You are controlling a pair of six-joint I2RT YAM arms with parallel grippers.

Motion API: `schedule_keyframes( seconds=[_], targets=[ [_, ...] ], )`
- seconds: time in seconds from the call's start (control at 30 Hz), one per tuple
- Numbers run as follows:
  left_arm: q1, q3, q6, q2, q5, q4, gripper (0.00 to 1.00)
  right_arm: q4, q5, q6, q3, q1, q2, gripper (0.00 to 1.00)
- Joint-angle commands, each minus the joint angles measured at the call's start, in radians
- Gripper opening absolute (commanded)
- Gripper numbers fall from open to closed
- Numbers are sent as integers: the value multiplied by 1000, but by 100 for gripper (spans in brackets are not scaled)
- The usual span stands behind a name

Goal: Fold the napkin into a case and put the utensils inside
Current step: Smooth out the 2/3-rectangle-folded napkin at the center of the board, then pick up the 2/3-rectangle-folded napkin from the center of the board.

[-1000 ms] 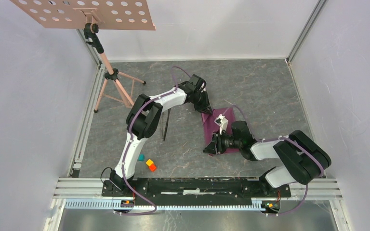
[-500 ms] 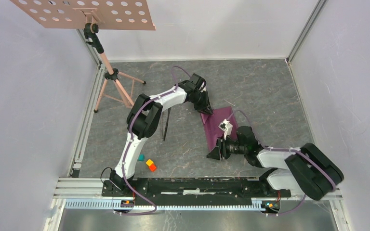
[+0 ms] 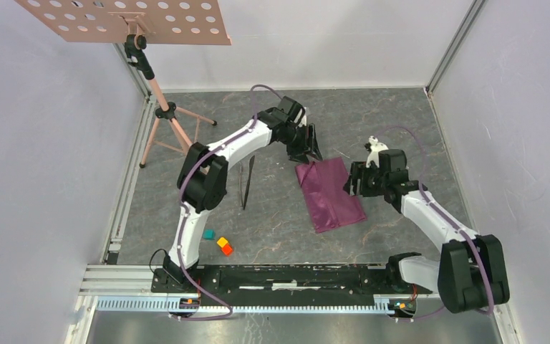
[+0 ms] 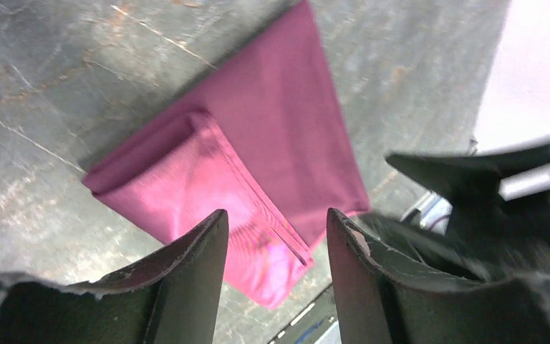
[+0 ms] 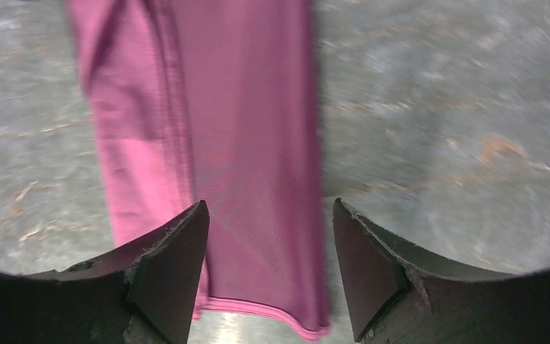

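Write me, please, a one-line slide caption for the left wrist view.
Open jaws hover over the folded plum napkin lying on the grey marbled table.

A tan perforated panel fills the upper left of the frame, mounted on a copper-coloured tripod stand whose legs splay on the grey marbled tabletop. Lower left of centre, a teal block sits near a yellow block, which touches an orange block. White walls enclose the sides.
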Motion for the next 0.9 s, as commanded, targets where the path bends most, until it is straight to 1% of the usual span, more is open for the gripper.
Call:
schedule_keyframes(
  seconds=[0.0,0.13,0.23,0.43,0.53,0.6,0.7,0.77,0.8,0.83,0.87],
  targets=[
    [-3,-28,82,-165,69,-26,61,-65,37,-28,10,-99,59,70],
    [-4,-136,102,-275,50,-25,61,-47,11,-48,-19,-139,109,67],
    [-6,-246,107,-360,44,3,62,-4,-55,-48,-59,-139,116,59],
    [-25,-508,112,-546,10,51,61,30,-78,-61,-131,-129,101,43],
    [-43,-623,89,-641,-33,80,60,48,-95,-27,-174,-80,70,36],
    [-72,-685,70,-690,-78,87,60,90,-120,47,-213,1,44,34],
    [-133,-774,10,-751,-157,129,63,160,-116,181,-250,160,-12,34],
    [-198,-823,-41,-785,-241,171,65,194,-106,254,-266,207,-63,36],
    [-232,-843,-67,-792,-272,186,65,198,-102,273,-270,209,-90,38],
    [-264,-853,-96,-795,-309,199,65,192,-85,277,-269,211,-111,43],
    [-291,-862,-118,-793,-345,209,65,154,-43,265,-259,210,-130,53]
  ],
)
